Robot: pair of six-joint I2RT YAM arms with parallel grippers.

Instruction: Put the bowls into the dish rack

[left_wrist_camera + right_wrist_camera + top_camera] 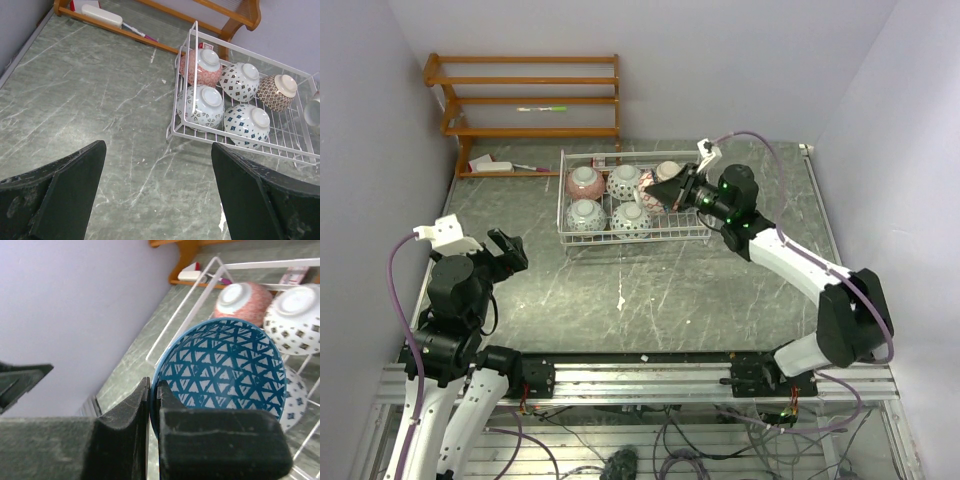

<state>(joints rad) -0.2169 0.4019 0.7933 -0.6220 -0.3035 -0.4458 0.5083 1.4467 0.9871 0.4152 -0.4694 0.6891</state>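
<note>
**Right arm.** The right gripper [153, 395] is pressed together on the rim of a small round ceramic bowl with a blue triangle-patterned inside [220, 365]. One finger lies inside the rim and the other outside. A rim pinch leaves the bowl body free, which is judged to be the reason for this hold: the bowl can then be tipped mouth-down. The bowl hangs tilted on edge above the right part of the rectangular white wire-grid dish rack [563, 205]. Its open side faces back toward the wrist.

**Rack contents.** Five small patterned ceramic bowls sit in the rack, all inverted with foot rings up. This is probably for draining and for steady seating on the wires.
- Far row, left to right: red-patterned bowl [202, 67], black-and-white diamond-patterned bowl [240, 81], tan bowl [277, 92].
- Near row, left to right: pale blue-patterned bowl [202, 106], blue diamond-patterned bowl [247, 124].

The near right slot, just beside the blue diamond-patterned bowl, holds nothing and is judged to be the destination. The held bowl lies near that slot and above it.

**Left arm.** The left gripper [505, 250] has its fingers spread wide and holds nothing. It hovers over the grey-green marbled table [650, 300] at the near left, well apart from the rack. This position is judged to keep it out of the right arm's working space.
</note>
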